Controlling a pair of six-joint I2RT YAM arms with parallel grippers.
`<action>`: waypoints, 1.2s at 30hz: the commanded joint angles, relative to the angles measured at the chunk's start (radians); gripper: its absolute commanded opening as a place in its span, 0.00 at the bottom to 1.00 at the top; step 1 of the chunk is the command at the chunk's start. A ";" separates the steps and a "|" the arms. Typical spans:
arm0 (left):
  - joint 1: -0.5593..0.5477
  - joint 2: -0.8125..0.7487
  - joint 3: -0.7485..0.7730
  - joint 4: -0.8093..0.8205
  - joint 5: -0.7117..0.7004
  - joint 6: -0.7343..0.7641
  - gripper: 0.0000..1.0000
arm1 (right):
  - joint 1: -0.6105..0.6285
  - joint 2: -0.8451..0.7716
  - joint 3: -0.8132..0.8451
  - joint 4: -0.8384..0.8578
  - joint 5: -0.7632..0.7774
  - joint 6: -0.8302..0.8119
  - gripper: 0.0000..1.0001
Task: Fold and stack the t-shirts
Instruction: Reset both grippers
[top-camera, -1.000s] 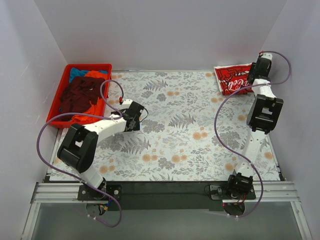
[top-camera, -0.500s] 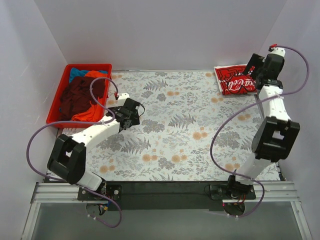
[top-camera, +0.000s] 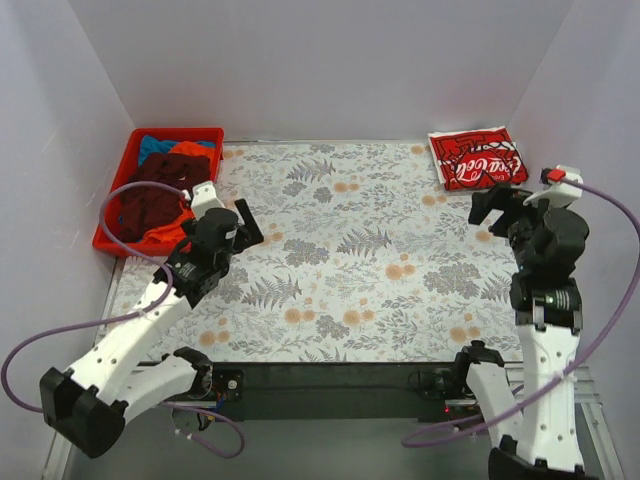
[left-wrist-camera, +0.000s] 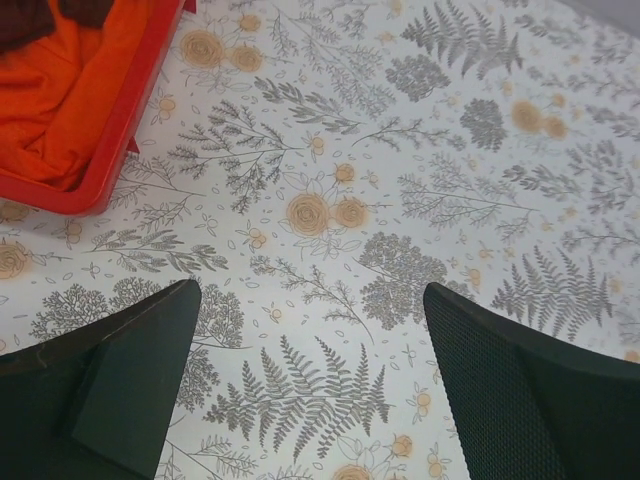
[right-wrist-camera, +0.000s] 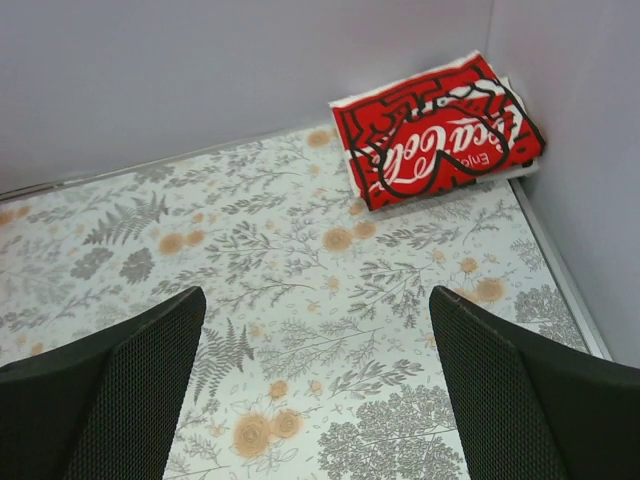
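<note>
A folded white t-shirt with a large red Coca-Cola print (top-camera: 476, 158) lies at the table's far right corner; it also shows in the right wrist view (right-wrist-camera: 437, 130). Maroon (top-camera: 152, 188), orange (top-camera: 160, 237) and blue (top-camera: 157, 146) t-shirts lie crumpled in the red crate (top-camera: 208, 133); orange cloth shows in the left wrist view (left-wrist-camera: 55, 95). My left gripper (top-camera: 243, 222) is open and empty, raised just right of the crate. My right gripper (top-camera: 497, 204) is open and empty, raised near the right edge, short of the folded shirt.
The table carries a floral cloth (top-camera: 350, 250). White walls enclose it at the back and both sides. The crate's corner (left-wrist-camera: 95, 185) sits at the upper left of the left wrist view. Purple cables loop from both arms.
Both arms have risen, the right one also pulling back toward its base. The right gripper has left the folded Coca-Cola shirt at the far corner. The left gripper has risen near the crate.
</note>
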 joint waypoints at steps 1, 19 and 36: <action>0.002 -0.118 -0.019 -0.040 0.010 -0.016 0.94 | 0.090 -0.135 -0.048 -0.070 0.093 -0.036 0.98; 0.002 -0.531 -0.267 -0.020 -0.025 -0.022 0.98 | 0.315 -0.482 -0.346 -0.064 0.288 -0.110 0.99; 0.002 -0.563 -0.278 0.000 -0.076 0.025 0.98 | 0.345 -0.542 -0.415 -0.031 0.275 -0.127 0.99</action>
